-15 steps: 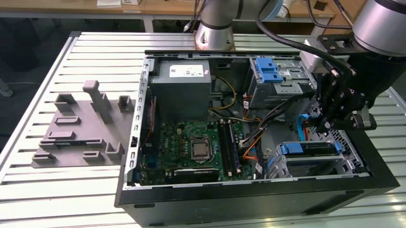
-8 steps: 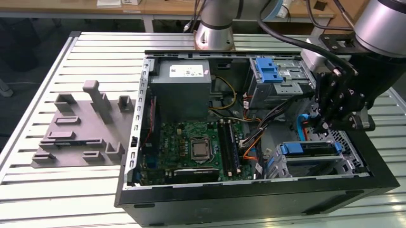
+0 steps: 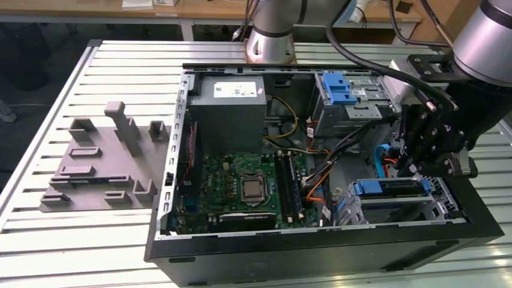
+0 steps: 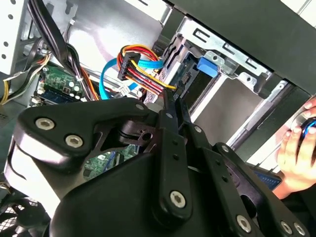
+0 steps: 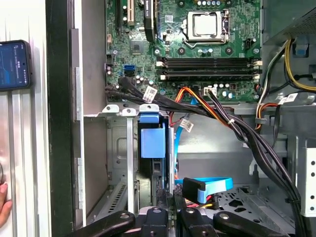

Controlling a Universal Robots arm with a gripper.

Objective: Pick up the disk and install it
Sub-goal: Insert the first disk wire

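The disk (image 3: 389,187) sits in the drive cage (image 3: 448,207) at the front corner of the open computer case, on the exterior view's right. Its blue plastic frame faces up. In both wrist views it stands edge-on between the cage's metal rails, with the disk's blue tab (image 4: 207,66) (image 5: 151,140) showing. My gripper (image 3: 413,173) hangs just above the cage's outer end. The black fingers (image 4: 170,113) (image 5: 163,217) are shut together with nothing between them. Their tip is close to the disk's connector end; I cannot tell whether it touches.
Red, yellow and blue cables (image 4: 140,64) cross beside the fingertips. The motherboard (image 3: 240,189), a grey power supply box (image 3: 232,114) and an upper bay with a blue latch (image 3: 346,90) fill the case. A grey fixture (image 3: 104,162) lies on the slatted table. A person's hand (image 4: 296,153) rests outside the case.
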